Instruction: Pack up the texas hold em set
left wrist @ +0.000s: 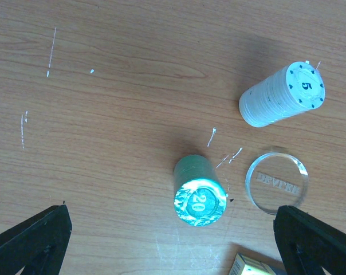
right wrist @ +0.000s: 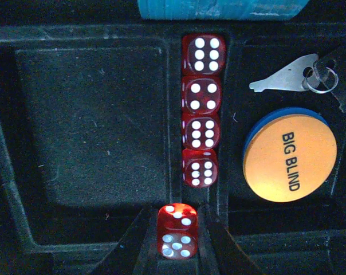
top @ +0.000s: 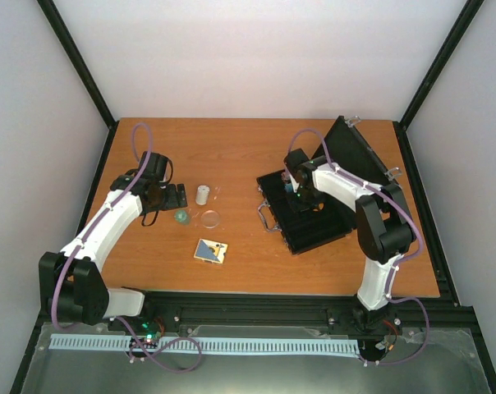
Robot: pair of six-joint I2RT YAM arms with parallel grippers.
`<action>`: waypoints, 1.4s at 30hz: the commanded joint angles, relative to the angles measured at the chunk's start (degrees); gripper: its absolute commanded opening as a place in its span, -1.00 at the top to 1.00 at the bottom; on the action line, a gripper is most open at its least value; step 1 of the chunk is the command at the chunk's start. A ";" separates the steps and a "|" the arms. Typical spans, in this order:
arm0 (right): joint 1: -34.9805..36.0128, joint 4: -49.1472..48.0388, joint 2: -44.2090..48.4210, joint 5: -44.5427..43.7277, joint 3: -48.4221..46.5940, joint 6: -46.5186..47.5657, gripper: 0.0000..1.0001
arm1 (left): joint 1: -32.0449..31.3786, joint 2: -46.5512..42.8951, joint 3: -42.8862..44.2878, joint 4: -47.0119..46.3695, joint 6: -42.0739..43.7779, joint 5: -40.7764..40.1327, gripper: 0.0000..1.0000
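Observation:
The black case [top: 314, 220] lies open at the right with its lid [top: 356, 152] raised. My right gripper [top: 298, 194] hangs over the tray, shut on a red die [right wrist: 177, 231]. The die is held just below a slot holding a row of several red dice [right wrist: 200, 109]. Beside that slot lie an orange "BIG BLIND" disc [right wrist: 289, 157] and a key [right wrist: 287, 77]. My left gripper [left wrist: 173, 246] stands wide open above the table. A teal chip stack [left wrist: 200, 192] stands between its fingers [left wrist: 30, 243], untouched. A white chip stack [left wrist: 283, 94] and a clear disc [left wrist: 276, 182] are nearby.
The card deck [top: 210, 250] lies flat on the table in front of the chips. A blue chip row [right wrist: 219, 8] fills the tray's top edge. A wide flat compartment [right wrist: 87, 126] lies left of the dice slot. The case handle [top: 268, 215] points toward the table's middle.

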State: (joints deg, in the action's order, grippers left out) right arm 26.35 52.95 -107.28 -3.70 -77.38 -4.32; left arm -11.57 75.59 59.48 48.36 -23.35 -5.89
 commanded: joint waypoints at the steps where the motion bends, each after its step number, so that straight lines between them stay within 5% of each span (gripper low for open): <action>1: -1.03 -2.50 -1.24 -0.56 1.30 0.26 0.95 | 0.15 0.21 0.51 -0.71 0.10 -0.19 -1.00; 19: -2.53 -4.30 -2.81 -2.54 3.57 0.59 0.88 | 0.15 0.79 1.00 -0.98 0.32 -0.14 -0.99; 29: -2.53 -2.39 0.86 1.11 2.41 2.25 0.03 | 0.15 0.87 0.64 -1.34 -0.16 0.08 -1.00; 42: -2.44 1.32 4.45 7.83 -3.78 0.52 -0.08 | 0.15 0.59 0.44 -1.21 -0.21 0.07 -0.99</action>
State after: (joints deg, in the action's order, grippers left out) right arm 24.03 53.17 -105.23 0.54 -79.35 -2.76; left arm -11.57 76.34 59.48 47.90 -23.35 -5.89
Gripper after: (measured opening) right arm 0.537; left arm 0.997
